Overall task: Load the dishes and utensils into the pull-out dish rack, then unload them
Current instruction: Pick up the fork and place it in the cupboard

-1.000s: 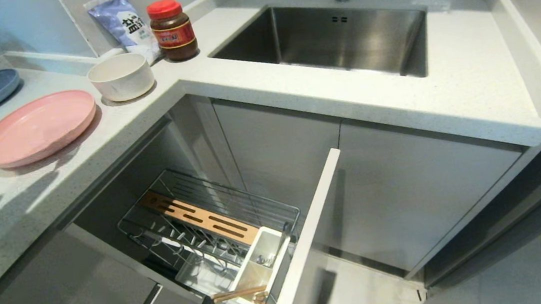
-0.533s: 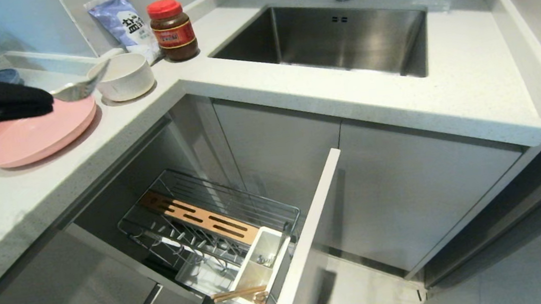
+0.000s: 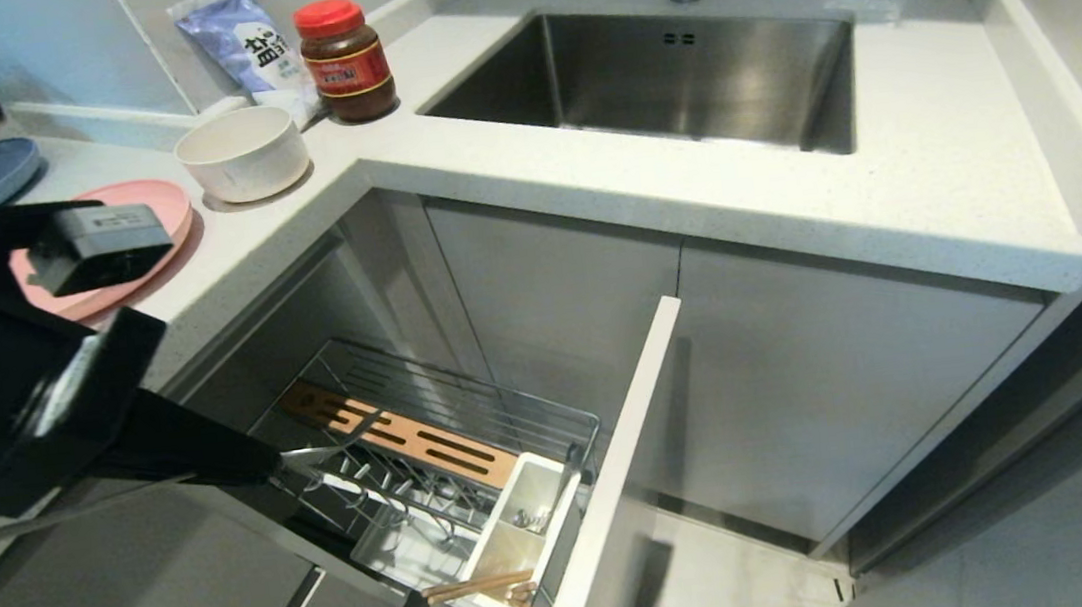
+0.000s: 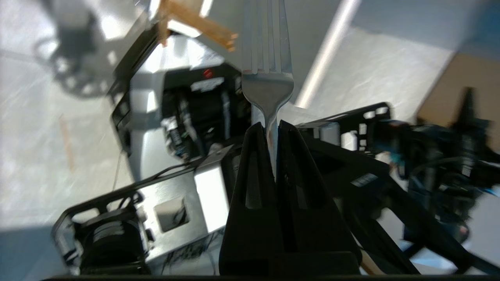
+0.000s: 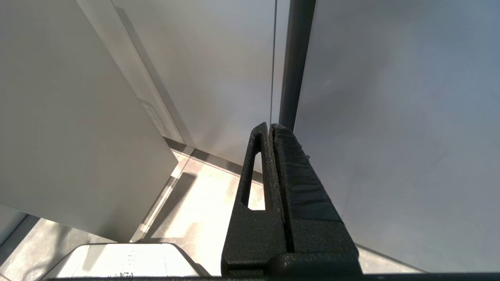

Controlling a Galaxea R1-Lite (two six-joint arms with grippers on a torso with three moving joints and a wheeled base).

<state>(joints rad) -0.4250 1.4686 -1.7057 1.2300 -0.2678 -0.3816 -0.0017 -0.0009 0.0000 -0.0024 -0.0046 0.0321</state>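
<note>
Taking the pull-out dish rack [image 3: 415, 447] as landmark: nearest the camera, its white utensil caddy [image 3: 523, 537] sits against the grey front panel [image 3: 610, 477], and the chopsticks [image 3: 475, 586] lie across the caddy's near end rather than standing in it. Just over the rack's plate prongs hangs the left tool [image 4: 272, 128], pressed tight on the handle of the fork [image 3: 330, 448], whose tines point out over the wire toward the wooden strip [image 3: 399, 434]. The step in hand looks like carrying the fork to the caddy. To do it well, I judge the fork should travel on past the prongs to above the caddy, tip tines-down, and go in clear of the chopsticks before the grip is eased. Beyond the rack, up on the bench [image 3: 588, 178], the pink plate [image 3: 159, 213] and cream bowl [image 3: 242, 152] wait unloaded. The right tool [image 5: 271, 130], pressed together on nothing, hangs by a cabinet door.
</note>
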